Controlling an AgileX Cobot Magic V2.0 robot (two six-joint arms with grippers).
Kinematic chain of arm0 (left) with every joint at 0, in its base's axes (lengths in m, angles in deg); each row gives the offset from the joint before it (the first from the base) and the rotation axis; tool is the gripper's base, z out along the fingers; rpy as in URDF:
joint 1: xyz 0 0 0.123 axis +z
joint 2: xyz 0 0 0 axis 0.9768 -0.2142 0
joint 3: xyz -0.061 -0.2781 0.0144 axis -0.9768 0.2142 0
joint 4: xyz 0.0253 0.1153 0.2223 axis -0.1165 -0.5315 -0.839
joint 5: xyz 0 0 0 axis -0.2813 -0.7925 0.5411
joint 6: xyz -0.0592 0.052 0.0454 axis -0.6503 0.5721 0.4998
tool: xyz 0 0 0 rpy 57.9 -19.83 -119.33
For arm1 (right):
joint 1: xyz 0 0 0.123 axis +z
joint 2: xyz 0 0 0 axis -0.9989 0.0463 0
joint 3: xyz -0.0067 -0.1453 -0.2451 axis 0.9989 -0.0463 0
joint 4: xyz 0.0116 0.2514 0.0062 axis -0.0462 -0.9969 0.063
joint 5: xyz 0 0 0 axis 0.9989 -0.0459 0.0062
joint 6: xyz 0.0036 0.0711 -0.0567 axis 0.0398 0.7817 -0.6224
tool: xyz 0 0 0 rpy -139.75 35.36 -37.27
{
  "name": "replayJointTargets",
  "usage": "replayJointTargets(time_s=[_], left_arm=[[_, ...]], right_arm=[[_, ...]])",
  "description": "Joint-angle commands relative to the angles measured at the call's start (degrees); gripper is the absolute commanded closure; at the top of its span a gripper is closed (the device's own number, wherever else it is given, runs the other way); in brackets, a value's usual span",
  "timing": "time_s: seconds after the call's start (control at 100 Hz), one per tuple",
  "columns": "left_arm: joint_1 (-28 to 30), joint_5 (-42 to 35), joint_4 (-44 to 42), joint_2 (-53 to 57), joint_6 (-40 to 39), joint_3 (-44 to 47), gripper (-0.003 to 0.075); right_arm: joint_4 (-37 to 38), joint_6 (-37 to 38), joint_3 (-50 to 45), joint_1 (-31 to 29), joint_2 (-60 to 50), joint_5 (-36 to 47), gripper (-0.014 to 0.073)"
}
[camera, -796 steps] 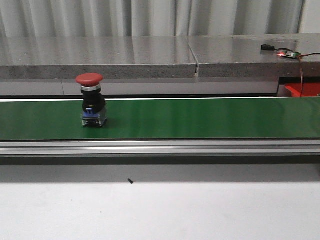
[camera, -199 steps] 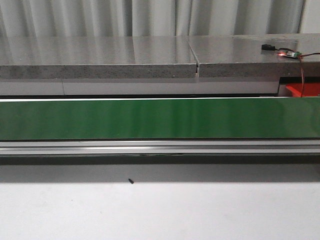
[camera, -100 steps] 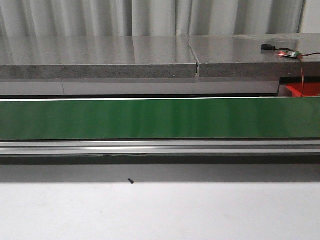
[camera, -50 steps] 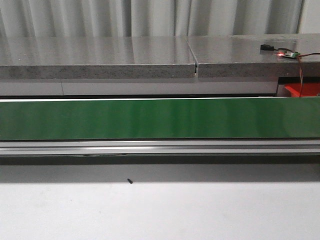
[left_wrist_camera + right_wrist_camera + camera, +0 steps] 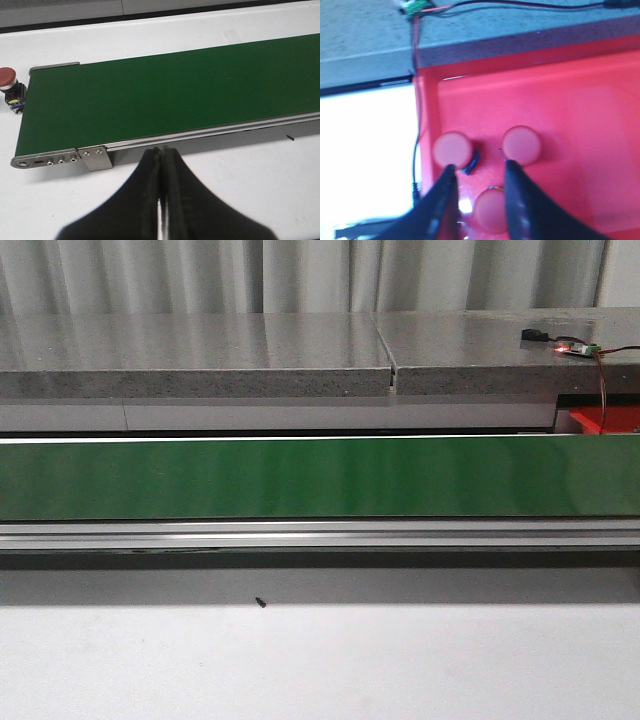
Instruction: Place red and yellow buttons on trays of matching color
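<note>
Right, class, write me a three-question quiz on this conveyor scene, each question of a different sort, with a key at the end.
1. True or false: in the front view, a button stands on the green belt.
2. Multiple choice: how many red buttons lie in the red tray under the right gripper? A) one B) three C) five
3. Fill in: in the left wrist view, a red button sits on the white table, just off the belt's ____.

Key
1. False; the belt is bare there.
2. B; one, another and a third, which sits between the open fingers.
3. End. The left gripper is shut, holding nothing.
</note>
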State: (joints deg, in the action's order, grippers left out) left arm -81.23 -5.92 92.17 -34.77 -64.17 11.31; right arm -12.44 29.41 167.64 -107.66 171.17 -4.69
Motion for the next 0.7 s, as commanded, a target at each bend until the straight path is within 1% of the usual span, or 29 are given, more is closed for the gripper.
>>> replayJointTargets(time_s=[0.0,0.08,0.12,0.15,0.43,0.58,0.69], left_arm=[[-0.4,-3.5,0.7,-0.2,-0.4,-1.5,0.0739],[-0.4,-3.5,0.7,-0.2,-0.4,-1.5,0.0739],[-0.4,-3.5,0.7,-0.2,-0.4,-1.5,0.0739],[-0.4,-3.5,0.7,-0.2,-0.4,-1.5,0.0739],[-0.4,-3.5,0.7,-0.2,-0.4,-1.5,0.0739],[-0.4,-3.5,0.7,-0.2,-0.4,-1.5,0.0739],[-0.4,-3.5,0.7,-0.2,-0.4,-1.5,0.0739]], right_arm=[[0.7,-0.8,-1.5,1.5,-7.2,4.2,0.0524],[0.7,-0.8,-4.7,2.9,-10.5,5.5,0.0637],[0.7,-0.8,-6.4,3.7,-12.3,6.1,0.0669],[0.7,-0.8,-7.7,4.2,-13.5,6.9,0.0657],[0.8,-0.8,-22.1,8.3,-26.5,14.9,0.0659],[0.8,-3.0,-28.2,10.8,-32.8,14.9,0.0661],[0.8,-4.5,-31.5,12.7,-36.5,13.2,0.0661]])
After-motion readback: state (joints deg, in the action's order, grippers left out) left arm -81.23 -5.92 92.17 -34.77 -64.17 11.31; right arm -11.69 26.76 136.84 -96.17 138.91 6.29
